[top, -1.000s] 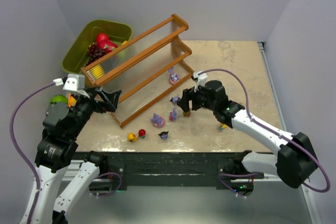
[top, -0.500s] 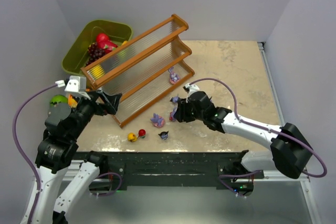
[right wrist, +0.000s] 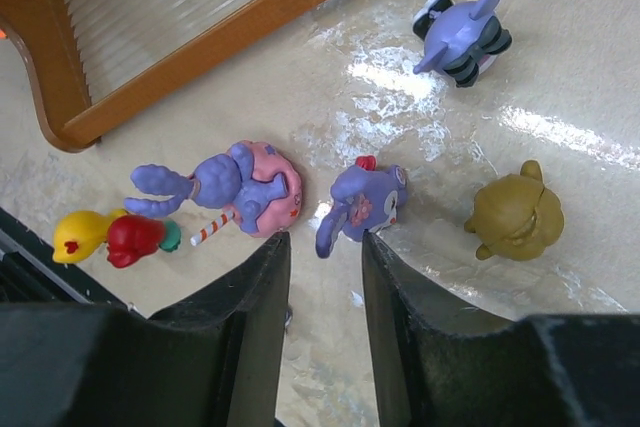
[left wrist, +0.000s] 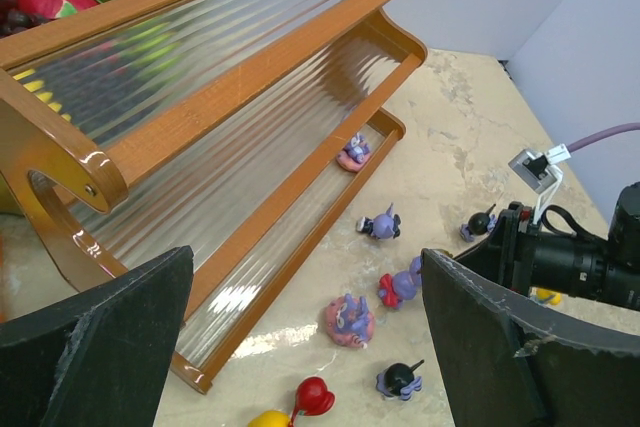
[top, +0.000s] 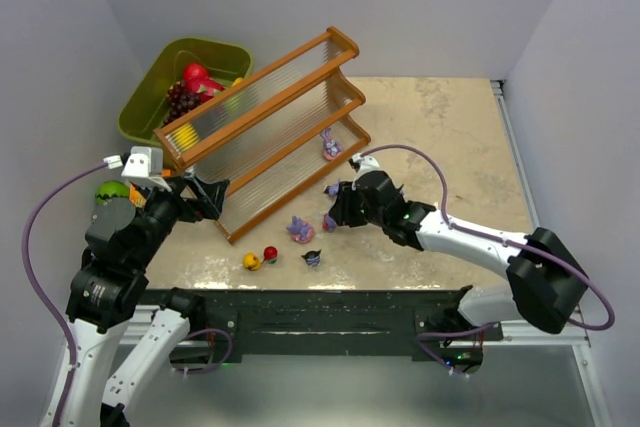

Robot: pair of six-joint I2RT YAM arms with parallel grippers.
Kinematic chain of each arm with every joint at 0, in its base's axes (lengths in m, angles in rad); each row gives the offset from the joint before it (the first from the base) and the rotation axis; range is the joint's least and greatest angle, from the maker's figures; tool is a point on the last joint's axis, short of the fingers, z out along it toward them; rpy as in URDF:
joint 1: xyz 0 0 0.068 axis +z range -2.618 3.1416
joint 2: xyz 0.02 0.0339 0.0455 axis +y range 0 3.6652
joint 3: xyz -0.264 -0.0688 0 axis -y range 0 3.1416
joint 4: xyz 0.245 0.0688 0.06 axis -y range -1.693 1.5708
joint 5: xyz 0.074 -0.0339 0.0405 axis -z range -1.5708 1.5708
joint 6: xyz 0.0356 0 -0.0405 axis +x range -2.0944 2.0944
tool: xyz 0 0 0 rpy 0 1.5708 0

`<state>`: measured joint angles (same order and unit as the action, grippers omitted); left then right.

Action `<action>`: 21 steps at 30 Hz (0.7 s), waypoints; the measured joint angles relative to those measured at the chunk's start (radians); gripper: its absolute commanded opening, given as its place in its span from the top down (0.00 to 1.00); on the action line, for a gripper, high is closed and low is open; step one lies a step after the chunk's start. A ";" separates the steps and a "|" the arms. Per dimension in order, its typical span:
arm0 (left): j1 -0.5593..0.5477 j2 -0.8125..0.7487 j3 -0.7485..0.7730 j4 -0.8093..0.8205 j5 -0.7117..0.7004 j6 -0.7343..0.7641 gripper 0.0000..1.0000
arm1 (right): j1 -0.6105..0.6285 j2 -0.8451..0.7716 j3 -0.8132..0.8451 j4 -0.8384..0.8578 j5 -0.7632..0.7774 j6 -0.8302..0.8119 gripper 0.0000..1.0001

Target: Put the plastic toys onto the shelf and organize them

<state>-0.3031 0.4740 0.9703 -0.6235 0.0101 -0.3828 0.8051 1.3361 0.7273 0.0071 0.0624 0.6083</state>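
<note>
The purple bunny (right wrist: 362, 205), likely light, hard and slick, wants pinching across its body by the half-open, empty right fingers (right wrist: 250, 327); left fingers (left wrist: 100, 347) gape empty.

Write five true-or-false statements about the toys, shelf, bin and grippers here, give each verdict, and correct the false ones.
1. A purple toy stands on the shelf's lowest tier. True.
2. The right gripper has lifted a toy. False: its fingers are apart with nothing clamped, and the purple figurine lies on the table just past them.
3. The left gripper is open and empty. True.
4. The green bin is empty. False: it holds a red fruit and dark grapes.
5. A yellow toy and a red toy lie side by side. True.
</note>
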 measured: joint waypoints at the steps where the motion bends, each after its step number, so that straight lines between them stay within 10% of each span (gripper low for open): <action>1: 0.000 0.000 0.000 0.000 0.000 0.000 0.00 | 0.000 0.014 0.006 0.003 0.000 -0.001 0.67; 11: 0.000 -0.001 0.000 -0.006 -0.031 0.002 0.00 | 0.000 0.093 0.034 0.008 0.000 0.003 1.00; 21: 0.000 -0.008 0.001 -0.031 -0.044 0.005 0.00 | 0.002 0.073 0.087 -0.078 0.000 0.022 1.00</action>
<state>-0.3031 0.4660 0.9714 -0.6540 -0.0341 -0.3782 0.8066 1.4094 0.8146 -0.0711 0.0628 0.6300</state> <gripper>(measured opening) 0.995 0.047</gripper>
